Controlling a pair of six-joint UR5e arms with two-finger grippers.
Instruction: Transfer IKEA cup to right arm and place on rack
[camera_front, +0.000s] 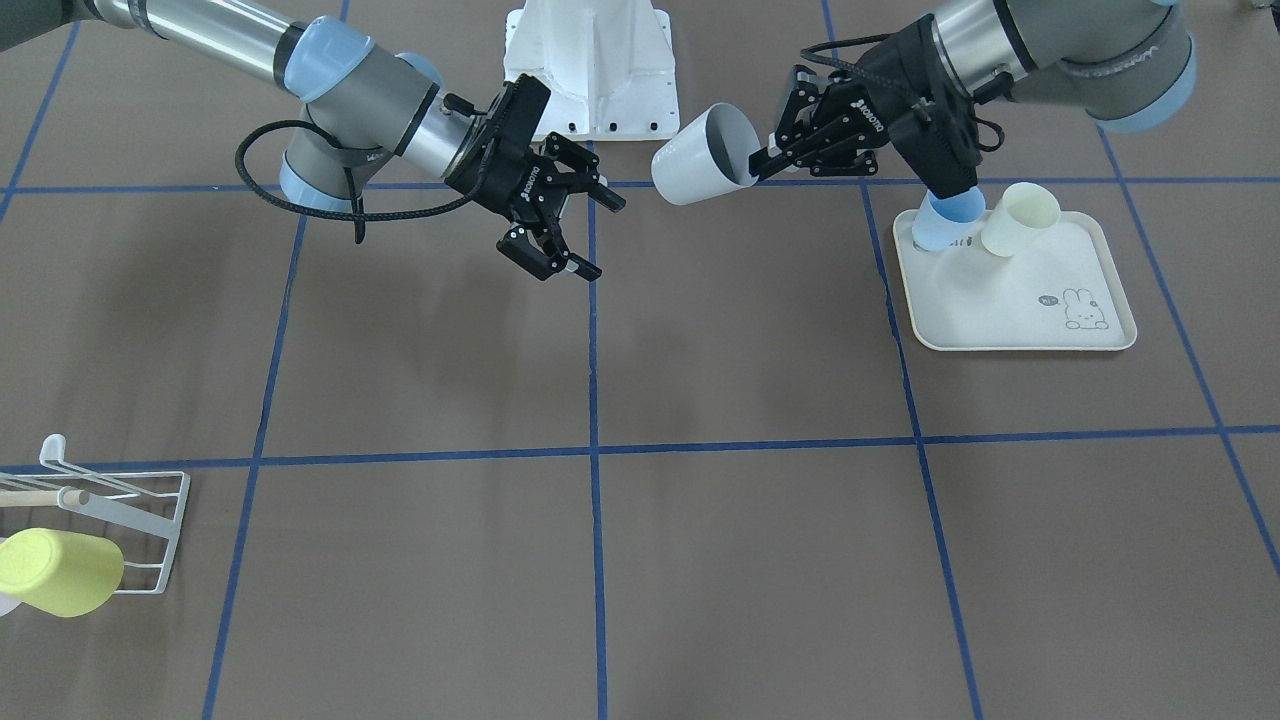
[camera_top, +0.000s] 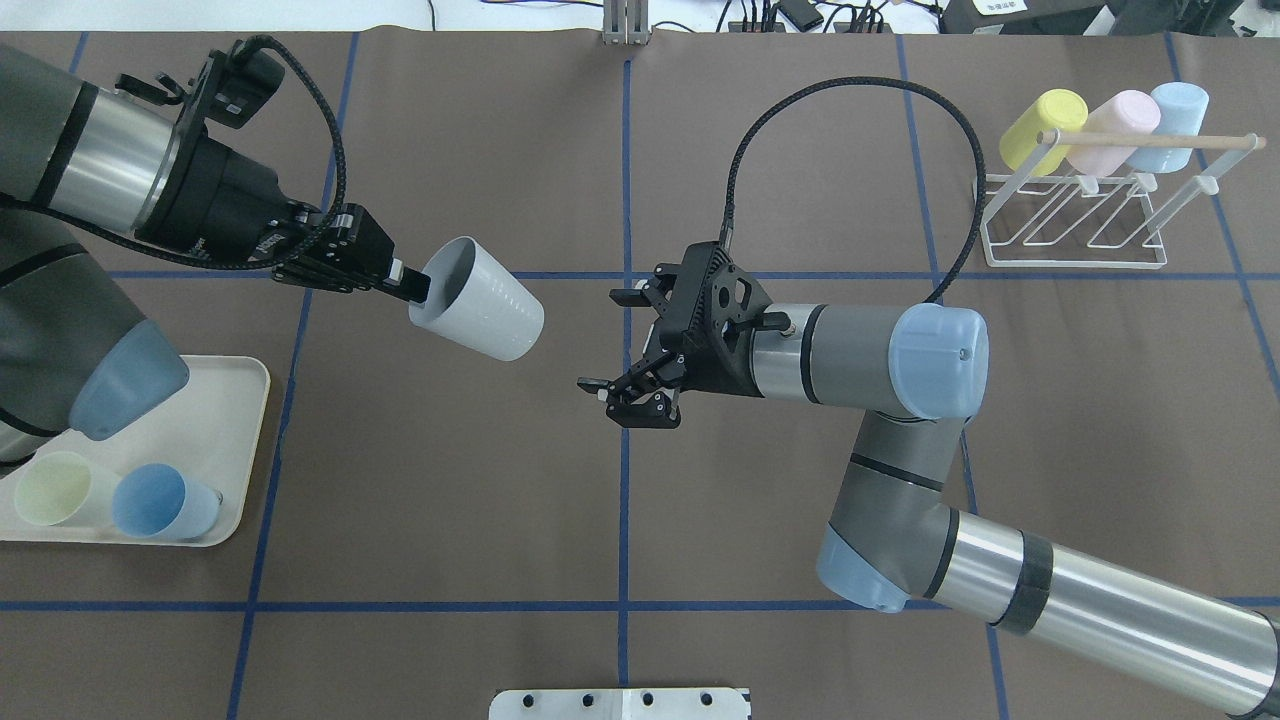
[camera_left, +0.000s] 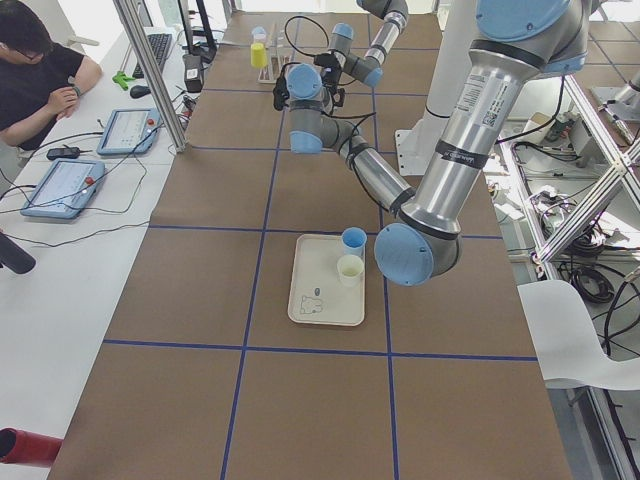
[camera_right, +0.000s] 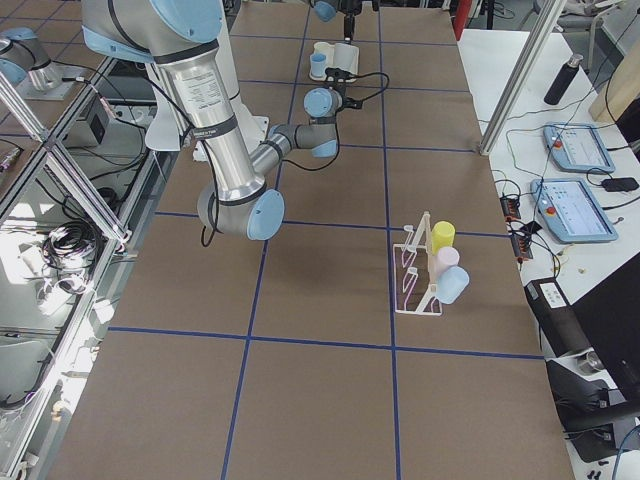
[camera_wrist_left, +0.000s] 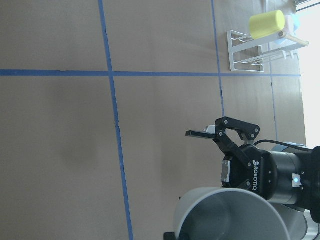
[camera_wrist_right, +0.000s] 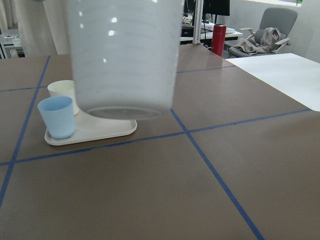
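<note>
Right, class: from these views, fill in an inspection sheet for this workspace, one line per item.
Surface: brown table, blue tape grid.
Job's things: white cup held tilted in the air; rack carries three cups.
Clutter: tray with a blue cup and a cream cup.
Grippers: left gripper jaws shut on the white cup's rim; right gripper jaws open, facing it, apart.
Cables: thick black cable loops off the right arm.
Surroundings: operator seated at a side desk with tablets.

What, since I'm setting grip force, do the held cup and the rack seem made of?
The cup: probably glossy plastic; uniform pale grey, thin wall, small, bright highlights. The rack: seemingly white-coated metal wire, from its thin bent rods; its dowel looks like bare light wood.
</note>
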